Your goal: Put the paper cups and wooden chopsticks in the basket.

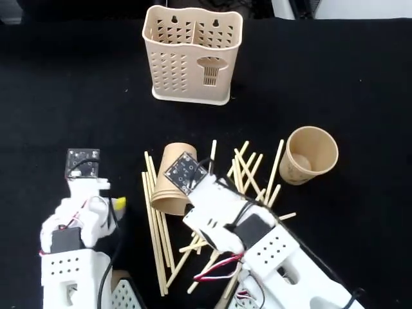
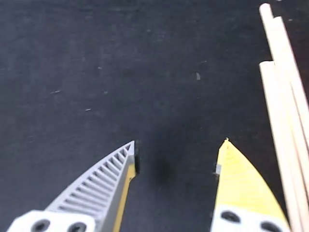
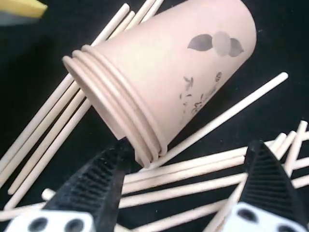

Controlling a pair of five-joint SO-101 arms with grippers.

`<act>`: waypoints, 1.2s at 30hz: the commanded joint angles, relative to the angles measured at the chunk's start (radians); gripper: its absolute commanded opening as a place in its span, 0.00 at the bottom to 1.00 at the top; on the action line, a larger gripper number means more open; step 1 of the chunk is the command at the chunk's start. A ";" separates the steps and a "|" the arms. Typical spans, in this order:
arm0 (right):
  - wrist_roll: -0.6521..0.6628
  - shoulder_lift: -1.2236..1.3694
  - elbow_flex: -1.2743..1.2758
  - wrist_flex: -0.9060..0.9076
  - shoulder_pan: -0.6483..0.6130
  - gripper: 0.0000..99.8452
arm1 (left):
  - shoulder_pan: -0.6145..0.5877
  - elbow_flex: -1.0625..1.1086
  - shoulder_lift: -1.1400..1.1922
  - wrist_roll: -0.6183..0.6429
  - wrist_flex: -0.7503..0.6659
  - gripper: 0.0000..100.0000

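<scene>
My right gripper is released, jaws spread wide with nothing between them. It hangs low over the stack of paper cups. One jaw tip sits right at the stack's rims, though I cannot tell whether it touches them. The stack lies on its side across several wooden chopsticks, a few nested rims showing at its mouth. From the overhead camera I see the same stack partly under my right arm's wrist, mouth end toward the arms and base end toward the basket.

My left gripper is also released, its grey and yellow jaws apart over bare black cloth and holding nothing. A few chopsticks lie side by side just off its yellow jaw, without touching it.

Farther out, the chopsticks are scattered on the cloth in a loose crossing heap. One bundle runs along the stack's left side and the others fan out between the stack and the single paper cup. That cup lies tilted at the right of the heap, just beside the outermost sticks, with its mouth turned up toward the camera. The basket stands upright at the far side of the table, well apart from cups and sticks, a divider splitting it into two compartments
</scene>
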 commanded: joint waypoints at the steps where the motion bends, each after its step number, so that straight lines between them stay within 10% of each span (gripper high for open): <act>1: -0.009 -0.015 0.031 -0.104 0.003 0.37 | 0.027 0.038 -0.023 0.032 -0.087 0.28; 10: -0.009 -0.015 0.091 -0.279 0.032 0.35 | 0.024 0.071 -0.138 0.034 -0.048 0.28; 16: -0.003 -0.015 0.073 -0.287 0.204 0.00 | 0.024 0.099 -0.229 0.032 -0.011 0.28; 36: 0.000 -0.269 -0.323 0.178 0.292 0.01 | 0.030 0.124 -0.382 0.032 0.091 0.28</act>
